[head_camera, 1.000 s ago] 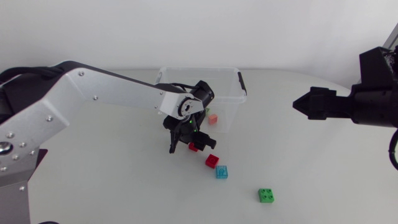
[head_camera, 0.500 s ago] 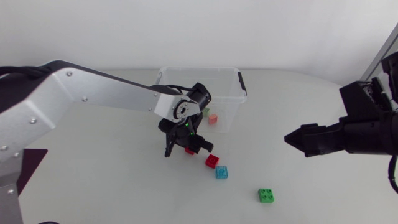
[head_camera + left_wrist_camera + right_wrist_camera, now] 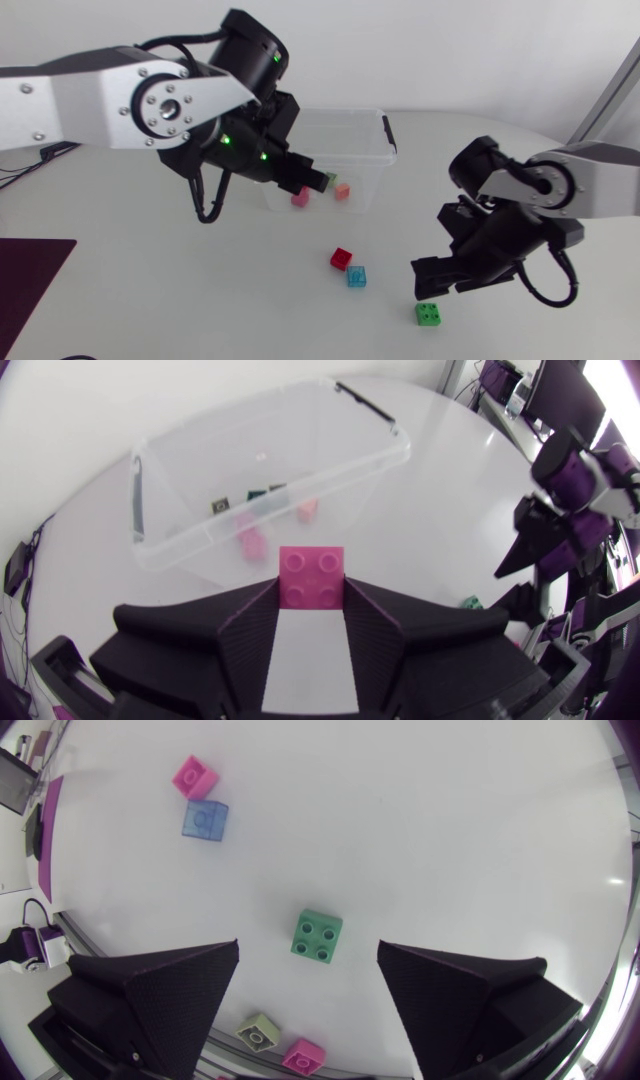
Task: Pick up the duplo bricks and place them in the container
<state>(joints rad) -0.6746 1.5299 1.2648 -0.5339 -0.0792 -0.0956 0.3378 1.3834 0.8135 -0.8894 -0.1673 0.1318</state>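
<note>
Head view: my left gripper [image 3: 308, 182] blocks the brick it carries. Only the left wrist view shows it: a pink brick [image 3: 311, 572], studs toward the camera, pinched from both sides between my fingertips, raised by the near wall of the container [image 3: 190, 470]. Bricks inside the container are blurry, count unclear. Right gripper [image 3: 440, 282] points down, well apart from the container, fingers spread wide, holding nothing, green brick [image 3: 318, 935] on the table under the gap. Red brick [image 3: 341, 258] and blue brick [image 3: 356, 277] lie between the green brick and the container.
</note>
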